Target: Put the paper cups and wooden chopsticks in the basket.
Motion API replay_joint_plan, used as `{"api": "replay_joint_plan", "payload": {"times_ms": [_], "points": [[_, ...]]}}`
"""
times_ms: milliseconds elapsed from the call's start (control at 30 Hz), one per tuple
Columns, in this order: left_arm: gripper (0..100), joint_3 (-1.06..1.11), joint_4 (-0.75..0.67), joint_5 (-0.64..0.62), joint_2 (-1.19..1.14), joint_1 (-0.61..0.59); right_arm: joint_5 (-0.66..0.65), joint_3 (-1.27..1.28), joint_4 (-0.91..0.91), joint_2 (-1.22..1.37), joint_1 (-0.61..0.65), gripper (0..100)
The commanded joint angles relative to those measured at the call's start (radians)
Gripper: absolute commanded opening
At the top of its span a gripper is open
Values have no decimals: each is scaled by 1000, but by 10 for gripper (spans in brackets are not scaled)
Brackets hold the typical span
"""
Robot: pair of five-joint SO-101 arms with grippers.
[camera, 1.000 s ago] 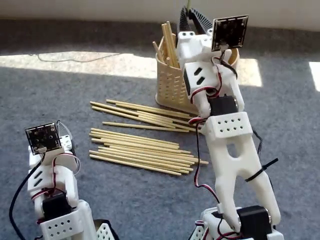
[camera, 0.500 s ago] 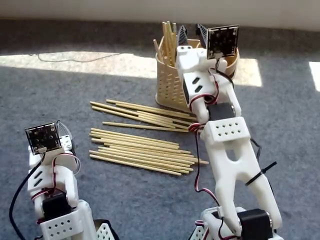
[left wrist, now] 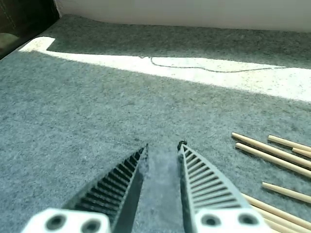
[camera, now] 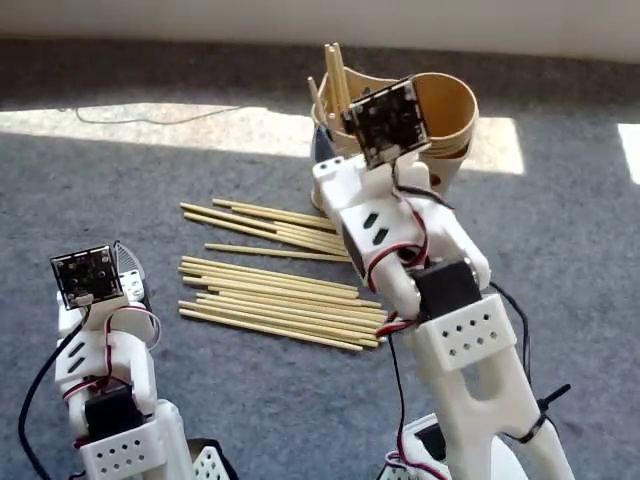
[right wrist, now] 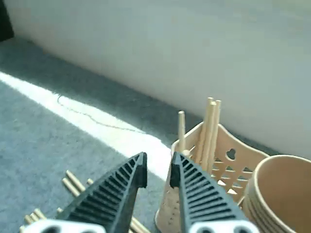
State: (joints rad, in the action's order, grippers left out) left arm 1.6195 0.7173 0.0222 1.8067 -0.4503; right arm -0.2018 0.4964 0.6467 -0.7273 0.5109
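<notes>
Many wooden chopsticks (camera: 280,290) lie in loose rows on the grey carpet. A cream slotted basket (camera: 335,175) stands behind them with several chopsticks (camera: 335,75) upright in it. Stacked paper cups (camera: 445,110) sit at the basket's right side. My right gripper (right wrist: 158,162) hangs narrowly open and empty, just in front and left of the basket (right wrist: 214,155), above the far ends of the chopsticks (right wrist: 73,182). The cups (right wrist: 282,189) show beside it. My left gripper (left wrist: 163,145) is open and empty, low over bare carpet left of the chopsticks (left wrist: 272,155).
A sunlit strip (camera: 150,125) crosses the carpet behind the chopsticks, with a thin cord (left wrist: 194,65) lying in it. A pale wall (right wrist: 194,48) runs close behind the basket. Bare carpet lies left of the chopstick pile.
My right arm has swung left and back from above the basket, uncovering the paper cups beside it. The left arm has stayed still.
</notes>
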Motion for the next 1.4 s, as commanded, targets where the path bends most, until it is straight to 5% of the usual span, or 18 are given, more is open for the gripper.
{"api": "replay_joint_plan", "payload": {"times_ms": [0,333,633,1033,1367], "points": [[110,-7,-3,-6,7,-8,-58,-13,107,-56,93,75],[110,-5,-3,-6,7,-8,-64,28,344,-8,275,69],[110,-5,-3,-6,7,-8,-106,54,377,277,398,74],[111,-5,-3,-6,7,-8,-150,45,371,615,430,82],[111,-5,-3,-6,7,-8,-190,47,317,641,427,139]]}}
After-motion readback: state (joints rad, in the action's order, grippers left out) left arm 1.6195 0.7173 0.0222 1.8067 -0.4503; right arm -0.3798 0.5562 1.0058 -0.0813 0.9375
